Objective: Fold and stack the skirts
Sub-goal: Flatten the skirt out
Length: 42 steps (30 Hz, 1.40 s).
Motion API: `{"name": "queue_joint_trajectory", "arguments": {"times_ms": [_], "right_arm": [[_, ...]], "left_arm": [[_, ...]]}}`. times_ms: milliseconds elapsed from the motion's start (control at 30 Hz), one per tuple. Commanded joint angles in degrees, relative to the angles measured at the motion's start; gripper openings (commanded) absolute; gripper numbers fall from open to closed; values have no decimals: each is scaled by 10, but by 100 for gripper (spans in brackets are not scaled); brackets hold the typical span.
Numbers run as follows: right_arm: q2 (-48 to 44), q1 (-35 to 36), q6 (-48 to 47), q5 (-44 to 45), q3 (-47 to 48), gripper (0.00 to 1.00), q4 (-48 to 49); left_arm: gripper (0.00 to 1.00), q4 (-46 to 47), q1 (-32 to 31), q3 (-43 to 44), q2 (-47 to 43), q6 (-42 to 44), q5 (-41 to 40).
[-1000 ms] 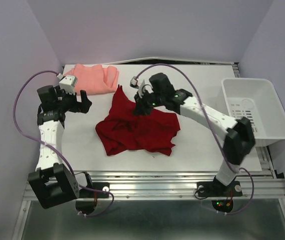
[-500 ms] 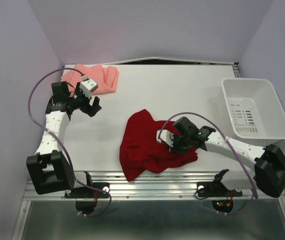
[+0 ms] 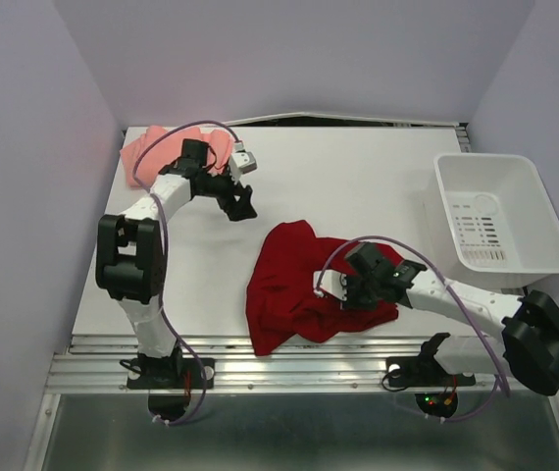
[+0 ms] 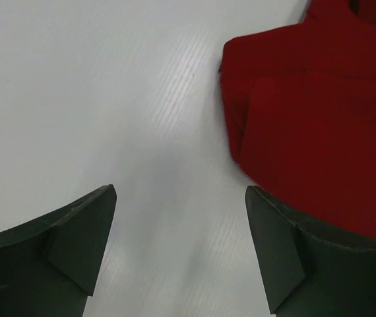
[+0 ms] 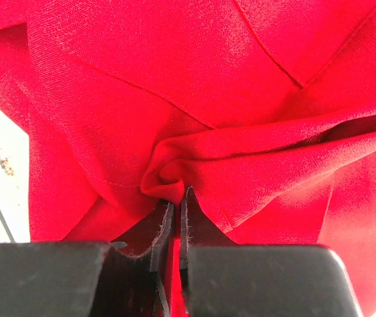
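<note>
No text, label, brand or number can be read in any view. The white bin (image 3: 546, 218) has rows of small dark marks on its floor, too small to tell whether they are print or slots.

Plain deep red skirt (image 3: 289, 294), plain salmon-pink skirt (image 3: 137, 155), white bin (image 3: 481, 160), white worktop (image 3: 358, 177) with fine parallel ribbing, pale lilac walls (image 3: 309, 59)

Robot lab cell, lavender walls (image 3: 25, 147), white table (image 3: 358, 167)

White table (image 3: 358, 167): red skirt (image 3: 289, 280) near front, pink skirt (image 3: 140, 155) far-left corner, bin (image 3: 485, 159) right edge.
</note>
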Motion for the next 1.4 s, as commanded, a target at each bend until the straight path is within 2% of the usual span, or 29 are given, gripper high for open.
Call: {"name": "queue_joint_trajectory", "arguments": {"times_ms": [0, 133, 400, 533, 633, 733, 767, 833, 867, 900, 933, 1000, 1100, 1200, 1300, 1333, 1367], "right_arm": [[-1, -1, -16, 45, -32, 1, 10], [-18, -1, -25, 56, -46, 1, 13], [-52, -1, -41, 76, -66, 1, 14], [-63, -1, -40, 83, -65, 1, 10], [-74, -1, -39, 100, -67, 1, 8], [-84, -1, -35, 101, -64, 1, 6], [-83, -1, -34, 103, -64, 1, 7], [-82, -1, -31, 108, -60, 1, 8], [-80, -1, -31, 109, -56, 1, 8], [-79, -1, -31, 110, -54, 1, 8], [-78, -1, -33, 111, -51, 1, 10], [-76, -1, -36, 119, -43, 1, 12], [-71, -1, -50, 137, -24, 1, 31], [-53, -44, -56, 134, 18, 1, 55], [2, -112, -52, 95, 129, 1, 57], [33, -156, -51, 91, 160, 1, 57], [48, -175, -51, 71, 228, 1, 57]], "left_arm": [[93, 33, -60, 69, 9, -71, 35], [93, 25, -109, 157, 81, -103, 47], [93, 43, -183, 208, 191, -154, 45], [93, -26, -206, 216, 214, -106, 57], [89, -61, -209, 202, 216, -88, 54], [75, -30, -215, 130, 191, -99, 20], [64, -20, -217, 116, 176, -100, 16], [51, -10, -220, 96, 164, -103, 15], [36, -7, -217, 86, 152, -102, 15], [30, 3, -215, 79, 142, -102, 13], [16, 12, -211, 69, 116, -117, 10], [2, 33, -190, 66, 89, -131, 3], [0, 53, -153, 88, 36, -133, -34], [0, 46, -112, 142, 3, -142, -48], [0, 29, -65, 193, -30, -133, -53], [0, 26, -51, 198, -41, -124, -65], [0, 26, -46, 201, -53, -114, -74]]}}
